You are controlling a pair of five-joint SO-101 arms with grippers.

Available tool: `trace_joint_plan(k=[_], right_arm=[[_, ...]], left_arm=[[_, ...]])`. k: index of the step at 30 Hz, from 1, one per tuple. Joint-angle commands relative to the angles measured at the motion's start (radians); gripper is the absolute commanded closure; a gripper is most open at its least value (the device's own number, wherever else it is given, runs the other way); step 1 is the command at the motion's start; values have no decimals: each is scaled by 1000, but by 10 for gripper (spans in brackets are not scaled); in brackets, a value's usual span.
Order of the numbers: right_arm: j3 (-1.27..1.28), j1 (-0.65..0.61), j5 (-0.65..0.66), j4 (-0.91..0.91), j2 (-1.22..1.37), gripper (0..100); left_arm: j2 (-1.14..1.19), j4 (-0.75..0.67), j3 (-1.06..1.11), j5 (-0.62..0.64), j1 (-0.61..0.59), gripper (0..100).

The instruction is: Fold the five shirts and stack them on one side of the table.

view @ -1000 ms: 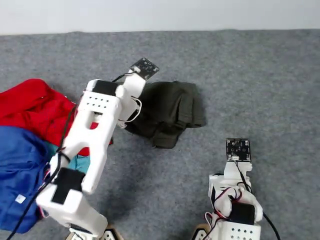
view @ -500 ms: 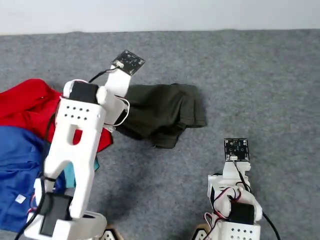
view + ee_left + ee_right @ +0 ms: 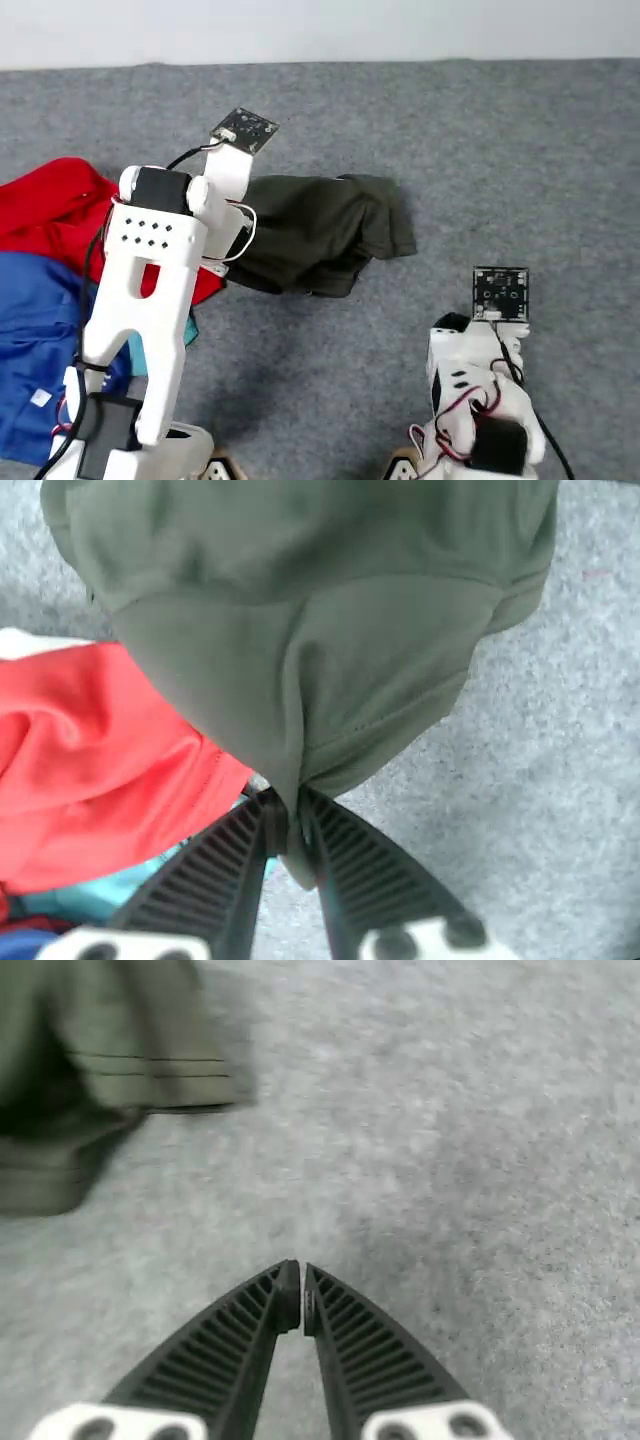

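I see right gripper (image 3: 294, 1300) near right, tips pressed together on nothing, over grey carpet (image 3: 450, 1110). Blue shirt (image 3: 30, 340) near left, red shirt (image 3: 55, 205) beyond it. Left gripper (image 3: 288, 818) pinches olive shirt (image 3: 300, 630) at its left edge, bunched mid-table.

Grey tabletop (image 3: 520, 150) lies bare across the far edge and far right — wide room to pass; the olive shirt (image 3: 320, 230) sits bunched mid-table, blocking the centre; red shirt (image 3: 50, 215) and blue shirt (image 3: 30, 340) heap along the left side, the left arm (image 3: 150, 290) standing over them — tight going there.
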Motion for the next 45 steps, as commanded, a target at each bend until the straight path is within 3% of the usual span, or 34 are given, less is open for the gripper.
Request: trace_joint_plan(k=[1,9,13,18,23,26,32,45], right_arm=[[-173,-21,-11,24,170,974],[-534,-177,-6,64,751,974],[-661,-292,2,81,993,971],[-763,-453,241,67,1211,974],[-819,-535,313,-16,1397,969],[-884,-550,313,-36,1503,935],[-1046,-596,302,-27,1685,731],[-1352,-671,83,-27,2029,729]], left_arm=[[-51,15,-35,41,-5,997],[-192,12,-28,46,-8,997],[-204,12,-19,48,-78,997],[-186,-17,-18,43,-184,997],[-146,-37,-18,43,-193,997],[-118,-57,-18,43,-195,997],[-84,-94,-18,43,-195,997],[-64,-100,-18,46,-196,997]])
